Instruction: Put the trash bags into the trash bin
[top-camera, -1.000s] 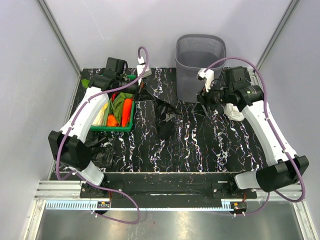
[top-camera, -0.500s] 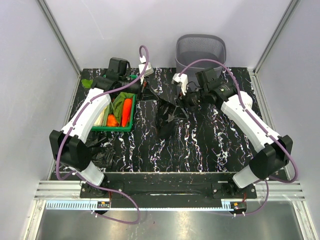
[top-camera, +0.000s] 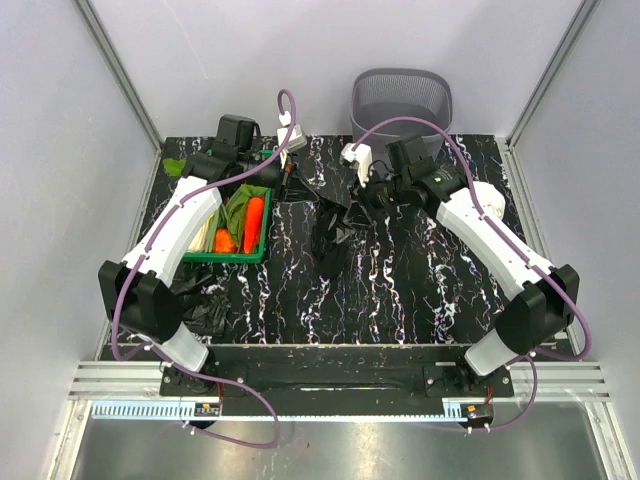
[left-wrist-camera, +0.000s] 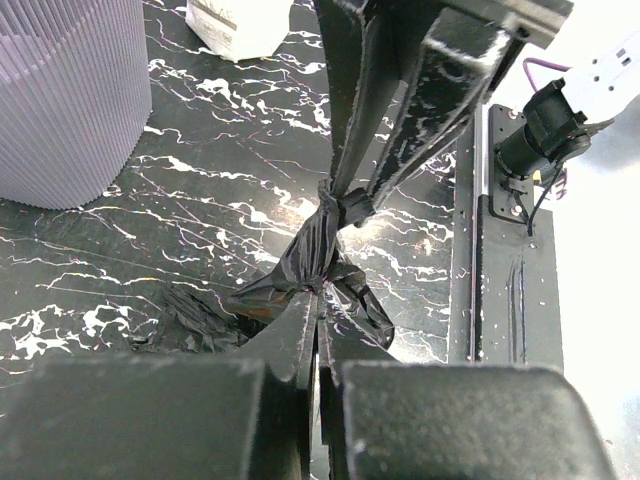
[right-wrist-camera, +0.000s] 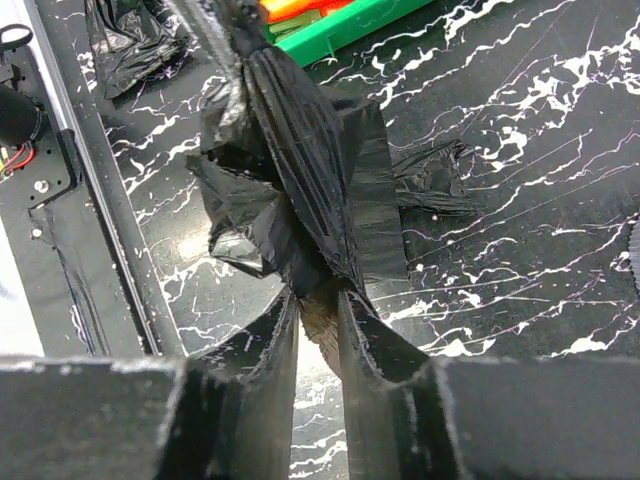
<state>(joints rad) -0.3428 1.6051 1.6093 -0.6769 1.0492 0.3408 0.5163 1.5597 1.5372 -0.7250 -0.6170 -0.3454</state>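
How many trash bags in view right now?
2. One black trash bag is held between the left gripper and right gripper mid-table; a second trash bag lies crumpled by the left arm's base. Black film under the held one may be a third.

The bin (top-camera: 400, 100) stands at the back edge of the surface (top-camera: 400, 290), right of centre. The crate (top-camera: 225, 257) sits on the left side, with vegetables (top-camera: 253, 222) lying in it. One trash bag (top-camera: 330, 240) is at the middle of the surface, between crate and bin, pinched from the left by the left arm's fingers (left-wrist-camera: 290, 345) and from the right by the right arm's fingers (right-wrist-camera: 262, 370). A second trash bag (top-camera: 203, 303) lies on the surface in front of the crate, near the left arm's base.
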